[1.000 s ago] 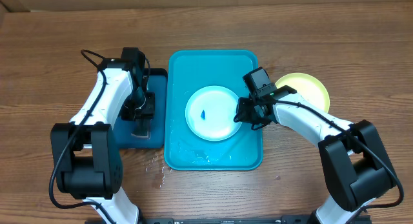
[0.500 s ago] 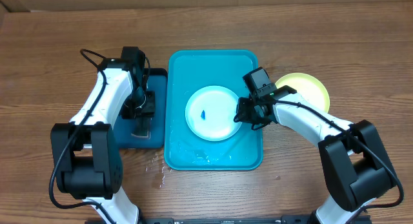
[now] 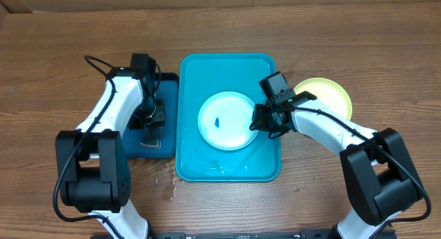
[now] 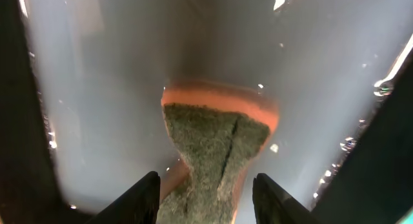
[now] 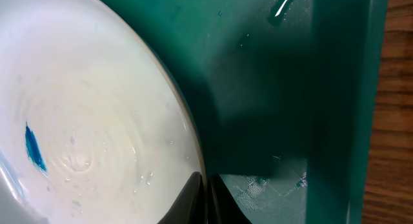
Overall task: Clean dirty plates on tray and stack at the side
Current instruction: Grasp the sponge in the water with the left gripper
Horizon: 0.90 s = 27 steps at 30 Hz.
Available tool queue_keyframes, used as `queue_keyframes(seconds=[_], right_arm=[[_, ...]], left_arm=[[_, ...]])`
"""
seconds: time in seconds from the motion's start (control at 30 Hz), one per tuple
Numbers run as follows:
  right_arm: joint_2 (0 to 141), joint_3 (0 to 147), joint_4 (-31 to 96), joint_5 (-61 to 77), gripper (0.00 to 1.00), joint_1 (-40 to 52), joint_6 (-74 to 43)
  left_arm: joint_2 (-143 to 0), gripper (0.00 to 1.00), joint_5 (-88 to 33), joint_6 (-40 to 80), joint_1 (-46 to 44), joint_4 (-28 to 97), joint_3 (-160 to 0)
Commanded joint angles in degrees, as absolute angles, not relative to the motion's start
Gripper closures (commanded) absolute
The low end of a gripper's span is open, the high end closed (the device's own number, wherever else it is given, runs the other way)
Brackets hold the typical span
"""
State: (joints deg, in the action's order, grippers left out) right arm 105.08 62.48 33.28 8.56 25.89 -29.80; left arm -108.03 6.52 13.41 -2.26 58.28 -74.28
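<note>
One wooden desk [image 3: 55,46] carries everything. The turquoise tray [image 3: 227,67] lies at centre, wet, with droplets near its front edge. A smaller dark blue tray [image 3: 169,118] lies just beside its left rim. A pale blue plate [image 3: 234,108] lies flat in the turquoise tray, with a small blue smear [image 3: 217,122] left of its centre. A yellow-green plate [image 3: 331,94] rests on the desk just right of that tray. An orange sponge [image 4: 216,140] with a green scouring face sits over the dark tray. The left gripper [image 4: 206,185] has its fingers part-spread either side of the sponge; whether they grip it cannot be told. The right gripper [image 5: 206,185] has its fingers pressed together at the pale plate's right rim.
</note>
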Motion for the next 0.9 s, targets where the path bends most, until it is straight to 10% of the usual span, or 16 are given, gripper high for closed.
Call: queue_keyframes(seconds=[0.0,0.63,0.77,0.87], right_arm=[[103.9,63.4,33.2,7.8,0.95,25.6,-29.9],[103.9,63.4,33.2,7.8,0.95,25.6,-30.0],[103.9,63.4,33.2,7.8,0.95,25.6,-30.0],[103.9,63.4,33.2,7.8,0.95,25.6,-30.0]], left_arm=[[-108.8,0.52,7.5,16.3,-2.2,56.1,-71.2],[-108.7,0.68,7.4,14.1,-2.2,50.9,-69.3],[-108.7,0.96,7.4,13.7,-2.2,50.6,-69.5],[-108.7,0.96,7.5,13.3,-2.2,51.8,-70.9]])
